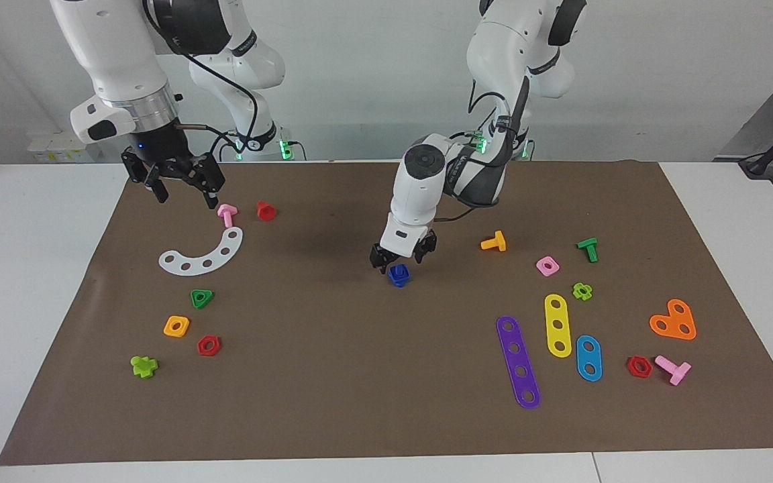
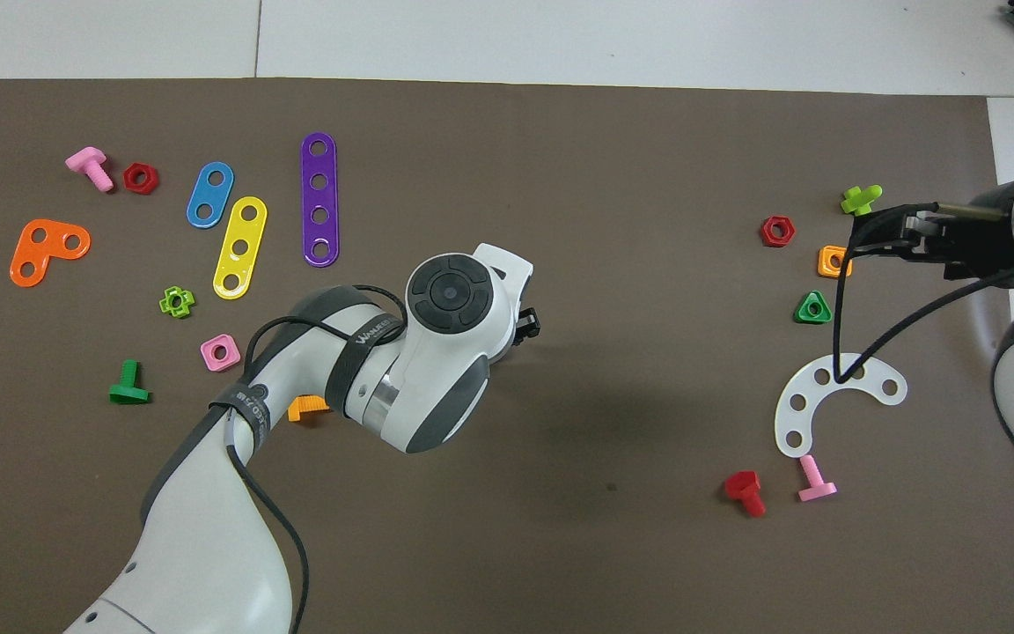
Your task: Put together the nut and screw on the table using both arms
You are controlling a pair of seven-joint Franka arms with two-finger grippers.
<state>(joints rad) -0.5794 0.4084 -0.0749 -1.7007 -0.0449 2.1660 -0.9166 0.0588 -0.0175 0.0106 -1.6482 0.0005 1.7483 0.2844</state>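
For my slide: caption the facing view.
Left tool over a dark blue plastic toy piece on the brown mat; right tool waits.

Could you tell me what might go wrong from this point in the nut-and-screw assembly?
1. The left gripper sits right above the blue piece on the mat with fingers spread; a slightly off-centre close could tip or push it away.
2. The overhead view hides that piece under the left wrist, so alignment rests on the facing view alone.
3. The right gripper hangs open over the pink bolt, so a descent could knock it.
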